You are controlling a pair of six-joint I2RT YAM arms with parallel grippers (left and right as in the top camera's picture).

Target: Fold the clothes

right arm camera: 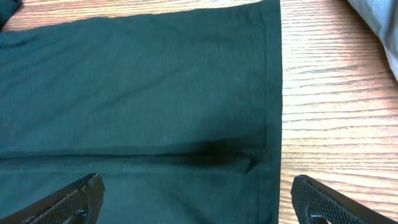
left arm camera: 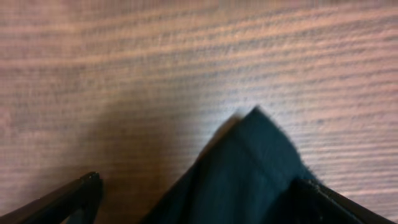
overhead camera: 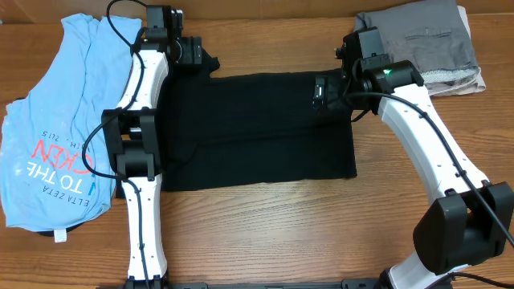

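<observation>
The black T-shirt (overhead camera: 257,132) lies flat in the middle of the wooden desk (overhead camera: 281,233), folded into a wide rectangle. One small corner pokes out at its upper left. The left gripper (overhead camera: 191,51) sits at that corner. In its wrist view its fingers (left arm camera: 87,186) are spread wide, released, and the pointed tip of black cloth (left arm camera: 255,162) lies on the wood between them, not pinched.

The right gripper (overhead camera: 320,92) hovers over the upper right part of the T-shirt. It is also released, its fingers (right arm camera: 87,190) well apart above the fabric. Below them are a stitched hem (right arm camera: 273,93) along the shirt's edge and a fold crease (right arm camera: 124,157) across it.

The light blue shirt (overhead camera: 56,104) with red-and-white lettering lies spread at the desk's left side, beside the left arm. A folded grey garment (overhead camera: 426,40) rests at the far right corner.
</observation>
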